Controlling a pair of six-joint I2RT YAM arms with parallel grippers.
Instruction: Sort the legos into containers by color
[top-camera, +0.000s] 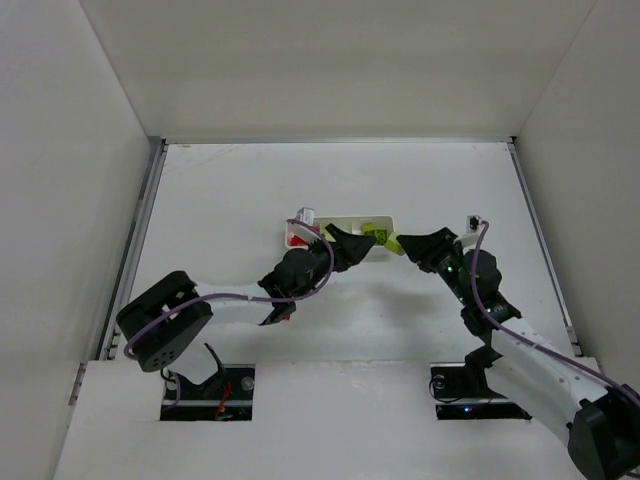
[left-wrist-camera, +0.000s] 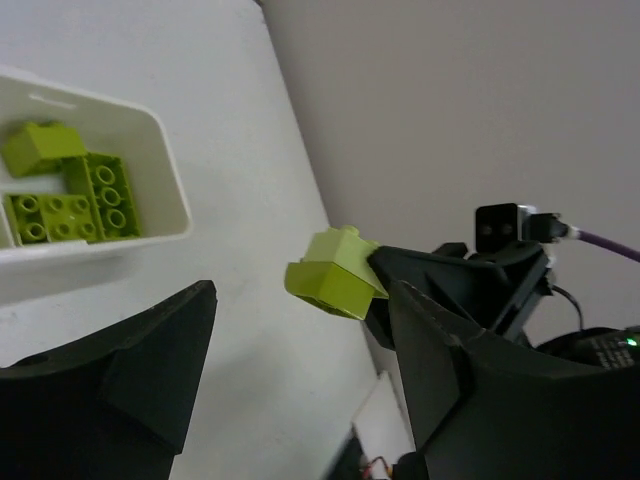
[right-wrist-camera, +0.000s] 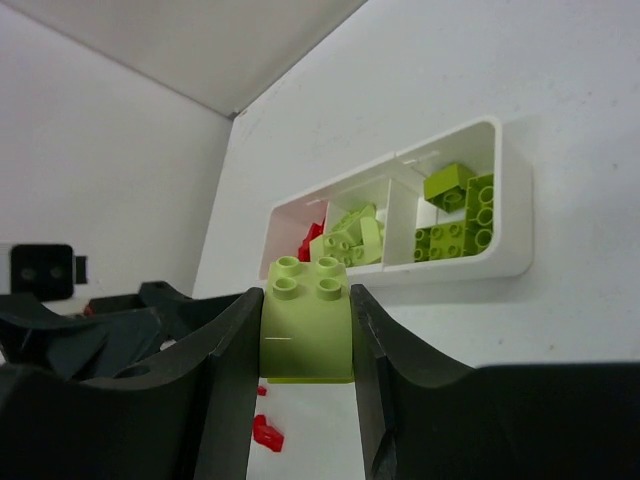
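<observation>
My right gripper (right-wrist-camera: 306, 330) is shut on a yellow-green lego (right-wrist-camera: 306, 320), held studs up above the table just in front of the tray's right end. It also shows in the top view (top-camera: 393, 242) and in the left wrist view (left-wrist-camera: 335, 272). The white tray (right-wrist-camera: 515, 215) has red legos (right-wrist-camera: 312, 240) in its left container, pale green legos (right-wrist-camera: 350, 235) in the middle one and yellow-green legos (right-wrist-camera: 455, 215) in the right one. My left gripper (left-wrist-camera: 300, 340) is open and empty, near the tray's front edge (top-camera: 352, 246), facing the right gripper (top-camera: 408, 243).
Small red legos (right-wrist-camera: 265, 432) lie loose on the table in front of the tray, and a red bit (top-camera: 285, 318) shows under the left arm. White walls enclose the table on three sides.
</observation>
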